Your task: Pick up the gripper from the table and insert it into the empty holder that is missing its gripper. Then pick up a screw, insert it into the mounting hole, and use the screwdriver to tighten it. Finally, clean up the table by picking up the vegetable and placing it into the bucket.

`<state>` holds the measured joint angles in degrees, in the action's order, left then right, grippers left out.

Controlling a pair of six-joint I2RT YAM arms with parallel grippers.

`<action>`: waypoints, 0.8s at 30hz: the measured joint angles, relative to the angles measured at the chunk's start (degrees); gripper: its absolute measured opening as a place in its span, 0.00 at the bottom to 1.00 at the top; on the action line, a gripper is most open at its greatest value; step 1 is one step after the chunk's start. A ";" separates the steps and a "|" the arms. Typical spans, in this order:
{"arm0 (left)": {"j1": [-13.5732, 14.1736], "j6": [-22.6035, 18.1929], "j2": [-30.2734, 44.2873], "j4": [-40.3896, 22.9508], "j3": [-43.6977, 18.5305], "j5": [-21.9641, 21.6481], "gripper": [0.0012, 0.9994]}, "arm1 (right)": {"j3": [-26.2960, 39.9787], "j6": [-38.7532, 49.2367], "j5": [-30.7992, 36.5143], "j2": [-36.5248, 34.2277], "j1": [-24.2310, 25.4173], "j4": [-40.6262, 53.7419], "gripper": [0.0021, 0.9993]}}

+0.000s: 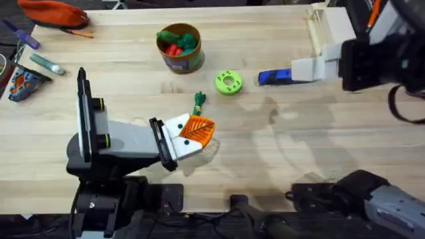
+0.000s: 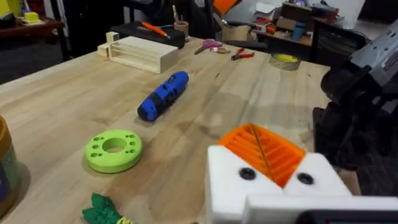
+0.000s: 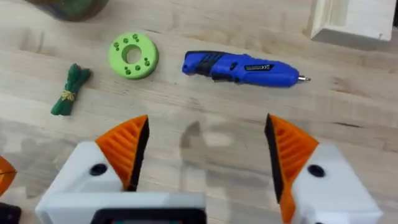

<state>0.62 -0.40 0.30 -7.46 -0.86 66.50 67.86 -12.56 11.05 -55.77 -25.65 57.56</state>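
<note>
Right claw (image 3: 206, 134): spread wide, orange pads well apart, nothing between them, nothing touched. Hanging above bare desk (image 3: 205, 106), just short of the screwdriver (image 3: 239, 67).

Left claw (image 2: 264, 146): pads pressed together, seemingly on nothing, well above the desk and near the vegetable (image 1: 198, 101).

Further out from the right claw: screwdriver lying flat on its side, metal tip toward the wooden box (image 3: 354, 22), blunt end near the green disc (image 3: 133, 55) but apart from it. Beyond the disc, the vegetable, alone on the wood. Farther back, the bucket (image 1: 179, 48), upright, already holding toy food.

Probably reaching for the screwdriver.

Likely trouble:
- Rolling. Round body on smooth wood; one pad landing first would probably push it away, not trap it.
- Poor grip point. Closing near the thin tip, or on the angled blunt end, could let it pivot or slip.
- Descending off-centre could nudge the disc.
- Any sideways sweep by the left claw could drag the vegetable off its spot.
</note>
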 joint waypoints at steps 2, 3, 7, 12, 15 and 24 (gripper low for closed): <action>0.00 0.00 0.02 0.00 0.00 0.00 0.01 | -1.70 -0.77 0.00 1.07 0.00 -0.56 0.99; 0.00 0.00 0.02 0.00 0.00 0.00 0.01 | -2.20 -1.00 0.00 1.37 0.00 -0.55 0.99; 0.00 -0.39 0.00 0.00 0.00 0.00 0.57 | -2.76 -1.40 0.00 1.49 0.00 -0.83 0.99; 0.00 -0.24 0.02 -0.02 0.00 0.11 0.98 | -2.80 -1.66 0.00 1.51 0.00 -0.94 0.99; 0.00 -0.24 0.00 -0.02 0.00 0.13 0.99 | -2.80 -1.84 0.00 1.51 0.00 -0.96 0.99; -0.02 2.08 0.02 1.78 0.09 -1.82 0.99 | -2.80 -1.88 0.00 1.51 0.00 -1.40 0.99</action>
<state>0.60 1.67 0.32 -5.68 -0.78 64.68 65.06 -14.44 11.05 -54.26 -25.65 56.16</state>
